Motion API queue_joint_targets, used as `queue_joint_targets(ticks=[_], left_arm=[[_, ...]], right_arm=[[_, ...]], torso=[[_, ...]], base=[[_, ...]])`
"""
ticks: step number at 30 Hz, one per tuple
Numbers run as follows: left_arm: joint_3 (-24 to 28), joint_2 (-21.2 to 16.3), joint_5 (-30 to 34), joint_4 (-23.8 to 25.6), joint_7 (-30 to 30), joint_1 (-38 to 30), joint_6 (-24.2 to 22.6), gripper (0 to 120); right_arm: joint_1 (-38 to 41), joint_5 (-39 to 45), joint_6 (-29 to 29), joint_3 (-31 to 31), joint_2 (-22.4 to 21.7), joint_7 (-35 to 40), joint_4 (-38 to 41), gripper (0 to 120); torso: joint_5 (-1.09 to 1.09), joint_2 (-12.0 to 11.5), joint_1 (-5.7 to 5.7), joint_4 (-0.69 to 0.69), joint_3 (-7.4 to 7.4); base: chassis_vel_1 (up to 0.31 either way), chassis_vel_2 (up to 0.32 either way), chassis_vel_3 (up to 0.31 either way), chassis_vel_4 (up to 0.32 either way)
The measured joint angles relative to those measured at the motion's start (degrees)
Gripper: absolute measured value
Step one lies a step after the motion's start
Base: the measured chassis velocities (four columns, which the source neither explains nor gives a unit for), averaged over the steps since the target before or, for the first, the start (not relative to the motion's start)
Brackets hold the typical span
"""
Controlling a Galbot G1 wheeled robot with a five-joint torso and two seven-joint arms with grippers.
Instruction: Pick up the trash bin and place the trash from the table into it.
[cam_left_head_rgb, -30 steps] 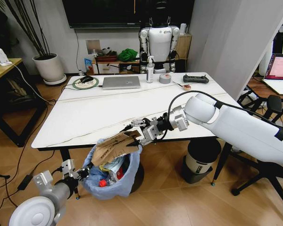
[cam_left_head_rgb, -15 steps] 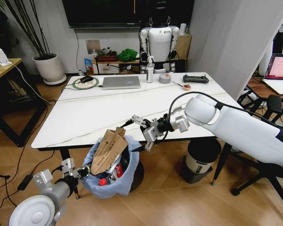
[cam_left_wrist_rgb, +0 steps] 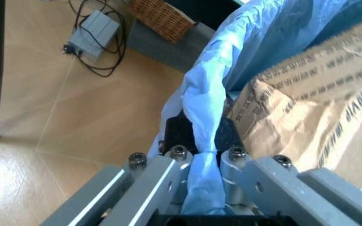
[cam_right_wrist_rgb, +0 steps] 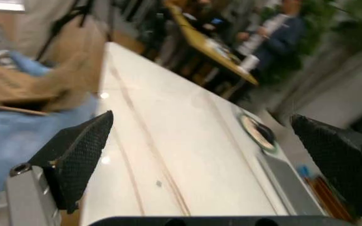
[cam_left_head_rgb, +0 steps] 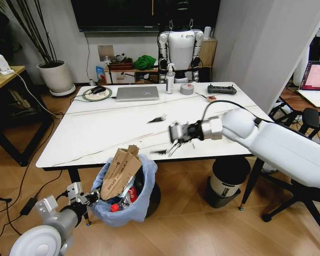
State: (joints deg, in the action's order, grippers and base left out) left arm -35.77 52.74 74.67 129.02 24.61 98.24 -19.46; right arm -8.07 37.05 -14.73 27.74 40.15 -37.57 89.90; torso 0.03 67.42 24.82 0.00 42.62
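Brown torn cardboard (cam_left_head_rgb: pixel 120 172) now stands loose and upright in the trash bin (cam_left_head_rgb: pixel 129 205), its creased, printed top poking above the rim; a second ago the right gripper (cam_left_head_rgb: pixel 161 135) still pinched it over the bag. That gripper has let go and lifted back over the table (cam_left_head_rgb: pixel 96 133), above the near edge of the tabletop, its black fingers spread wide apart with nothing between them; the right wrist view shows the two textured pads (cam_right_wrist_rgb: pixel 80 153) far from each other over the glossy white surface. The left gripper (cam_left_wrist_rgb: pixel 203 176) stays low beside the bin, off the near-left corner of the table, its metal fingers clamped together on a fold of the crinkly light-blue plastic bag (cam_left_wrist_rgb: pixel 212 94). A clear plastic bottle with a red cap and other litter lie under the cardboard inside the bin.

The tabletop is smooth and reflective, crossed by thin lines. Along its far edge sit a silver laptop (cam_left_head_rgb: pixel 137 93), a round mouse pad (cam_left_head_rgb: pixel 96 94), a white pump bottle (cam_left_head_rgb: pixel 169 80), a grey tape roll (cam_left_head_rgb: pixel 186 88) and a black controller (cam_left_head_rgb: pixel 221 89). The floor is warm wood-look planks; a white cylinder with a black top (cam_left_head_rgb: pixel 228 181) stands under the table's near-right corner.
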Motion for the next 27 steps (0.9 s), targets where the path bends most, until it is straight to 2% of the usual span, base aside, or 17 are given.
queue_joint_targets(ticks=[6, 7, 10, 12, 13, 16, 23, 27], left_arm=[[-0.69, 0.99, -1.17, 1.55, -0.06, 1.13, 0.07, 0], [-0.69, 0.99, -1.17, 1.55, -0.06, 1.13, 0.07, 0], [-1.04, 1.56, -2.32, 2.22, -0.1, 2.24, 0.21, 0], [-1.19, 2.05, -2.61, 2.6, -0.1, 2.52, 0.27, 0], [-1.19, 2.05, -2.61, 2.6, -0.1, 2.52, 0.27, 0], [-1.32, 3.07, -3.22, 3.07, -0.12, 3.22, 0.32, 0], [-1.55, 4.05, -4.15, 3.07, -0.31, 3.83, 0.47, 0], [-2.0, 4.07, -4.15, 3.17, -0.41, 3.9, 0.49, 0]], right_arm=[[-10.66, 9.11, 3.07, -10.43, -2.04, 14.14, -2.56, 100], [-10.66, 9.11, 3.07, -10.43, -2.04, 14.14, -2.56, 100], [-15.6, 14.61, 5.58, -11.72, -3.17, 26.78, -2.57, 100], [-16.49, 17.64, 6.61, -11.22, -3.01, 32.57, -2.32, 100], [-16.49, 17.64, 6.61, -11.22, -3.01, 32.57, -2.32, 100], [-16.7, 22.26, 8.46, -9.85, -1.58, 38.9, -1.59, 100], [-15.21, 27.45, 11.89, -6.56, 2.52, 41.42, -4.81, 100], [-15.63, 27.64, 13.23, -5.56, 2.4, 41.39, -5.38, 100]], torso=[[-0.01, 0.0, 0.0, 0.0, -0.01], [-0.01, 0.0, 0.0, 0.0, -0.01], [-0.01, 0.0, 0.0, -0.02, -0.01], [-0.01, 0.0, 0.0, -0.02, -0.01], [-0.01, 0.0, 0.0, -0.02, -0.01], [-0.01, 0.0, 0.0, 0.0, -0.01], [-0.02, 0.0, 0.0, 0.03, 0.0], [-0.03, 0.0, 0.0, 0.02, 0.0]], base=[[0.0, 0.0, 0.0, 0.0], [0.0, 0.0, 0.0, 0.0], [0.0, 0.0, 0.0, 0.0], [0.0, 0.0, 0.0, 0.0], [0.0, 0.0, 0.0, 0.0], [0.0, 0.0, 0.0, 0.0], [0.0, 0.0, 0.0, 0.0], [0.0, 0.0, 0.0, 0.0]])
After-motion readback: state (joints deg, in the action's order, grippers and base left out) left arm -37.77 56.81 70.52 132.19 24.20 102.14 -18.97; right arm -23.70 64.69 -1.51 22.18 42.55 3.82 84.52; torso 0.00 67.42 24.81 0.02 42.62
